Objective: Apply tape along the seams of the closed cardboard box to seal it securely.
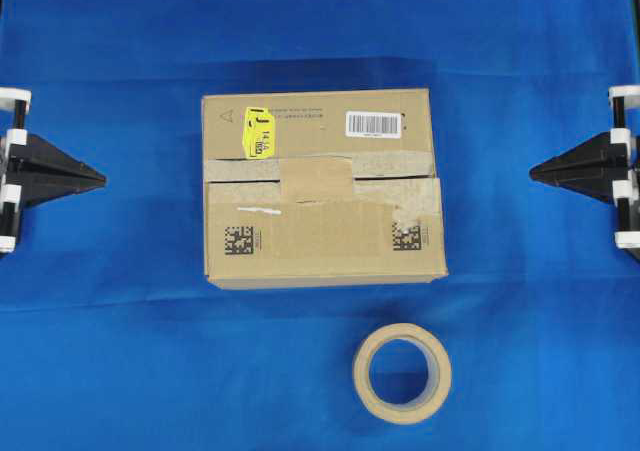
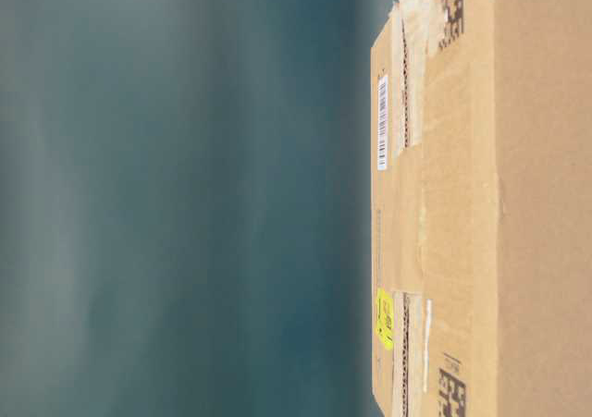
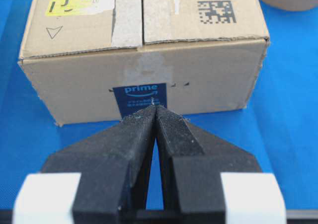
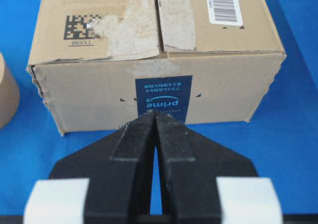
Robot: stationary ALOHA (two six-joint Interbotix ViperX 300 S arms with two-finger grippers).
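The cardboard box (image 1: pixel 322 186) sits between my two grippers, well apart from both; its seams (image 1: pixel 390 178) run across its top, with the tape (image 1: pixel 315 178) stuck over the middle; my left gripper (image 1: pixel 98 180) and right gripper (image 1: pixel 537 172) are squeezed together, holding nothing, maybe waiting.

We see a ring-shaped beige tape roll (image 1: pixel 402 373) lying flat on the blue cloth (image 1: pixel 120 351). We find the cloth covering the whole table.

The box (image 1: pixel 322 186) is matt brown cardboard with pale, rough torn strips (image 1: pixel 240 169) and a smoother tan tape (image 1: pixel 318 178), on blue cloth (image 1: pixel 120 351) beside black, grainy fingers (image 3: pixel 139 134).
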